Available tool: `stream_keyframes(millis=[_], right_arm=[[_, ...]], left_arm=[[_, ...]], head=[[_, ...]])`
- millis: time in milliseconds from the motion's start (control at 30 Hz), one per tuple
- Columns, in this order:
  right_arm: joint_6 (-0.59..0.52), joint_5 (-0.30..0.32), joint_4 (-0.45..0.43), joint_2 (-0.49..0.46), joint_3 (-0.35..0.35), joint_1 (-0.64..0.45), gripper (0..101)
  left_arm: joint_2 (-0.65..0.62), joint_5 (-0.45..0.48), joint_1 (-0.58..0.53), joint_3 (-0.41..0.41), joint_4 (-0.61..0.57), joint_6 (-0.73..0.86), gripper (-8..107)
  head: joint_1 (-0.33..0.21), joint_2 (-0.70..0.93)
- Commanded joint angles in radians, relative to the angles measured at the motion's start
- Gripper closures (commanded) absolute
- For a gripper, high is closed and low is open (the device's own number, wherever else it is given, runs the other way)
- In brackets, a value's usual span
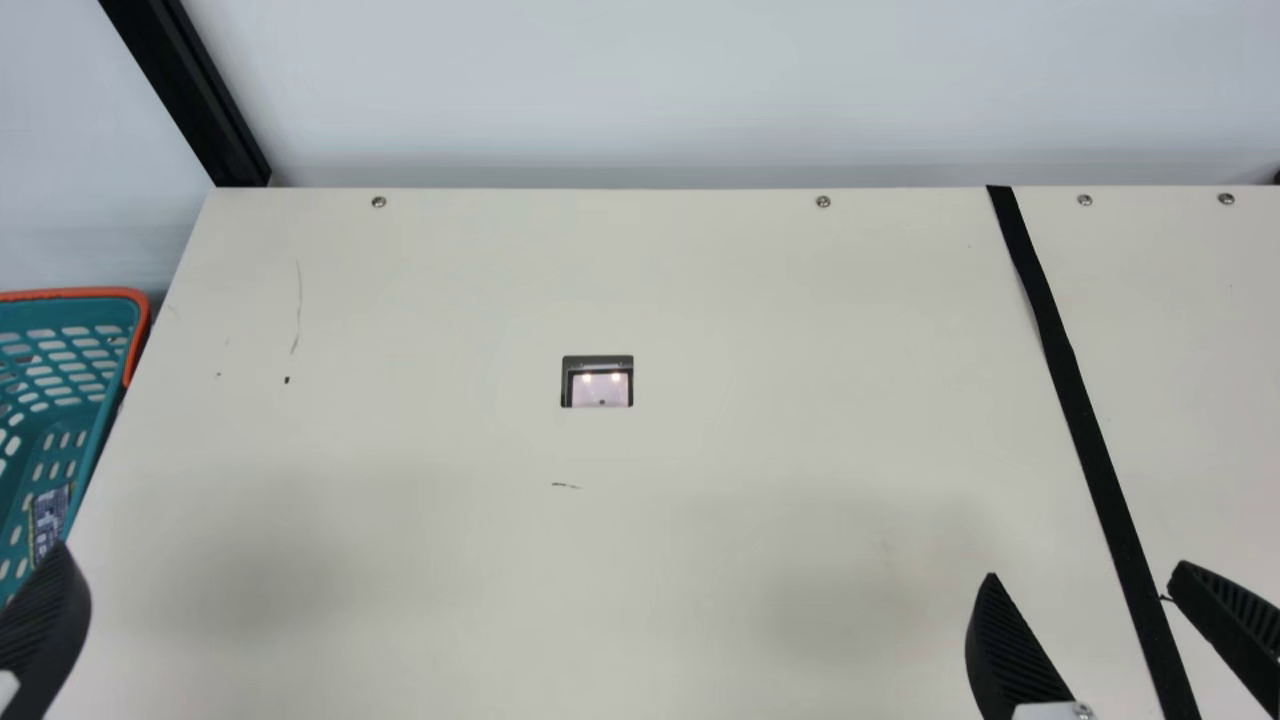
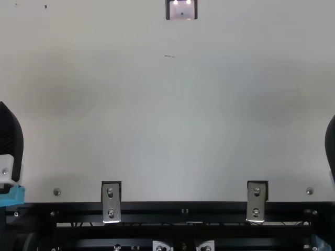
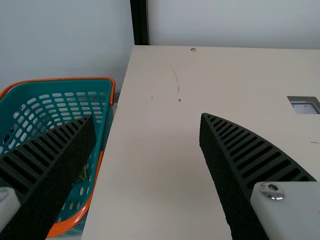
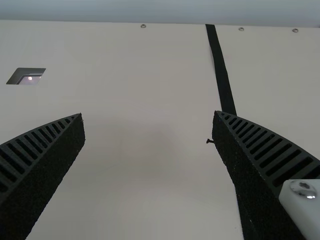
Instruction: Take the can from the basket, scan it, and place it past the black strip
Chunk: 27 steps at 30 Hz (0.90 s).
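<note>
The can (image 1: 50,520), apparently the navy printed piece, lies in the teal basket (image 1: 75,294); its pale lettering is too partial to read. The left gripper (image 3: 147,117) and right gripper (image 4: 148,114) each have fingers spread, nothing between them. Picking comes first, I judge: bring the left down steeply, straddle the can clear of the basket's wall, squeeze evenly, then lift straight.

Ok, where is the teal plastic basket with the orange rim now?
In the main view, the basket is at the far left, beside the left edge of the cream table, below the black post.
</note>
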Motion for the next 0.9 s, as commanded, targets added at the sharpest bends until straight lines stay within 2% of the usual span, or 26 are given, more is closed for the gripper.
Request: stream_keyframes(millis=[0,867], right_arm=[[0.0,0.0,0.0,0.0,0.0,0.0,0],[0.0,0.0,0.0,0.0,0.0,0.0,0]], left_arm=[[0.0,0.0,0.0,0.0,0.0,0.0,9],[0.0,0.0,0.0,0.0,0.0,0.0,9]], head=[[0.001,0.009],[0.001,0.009]])
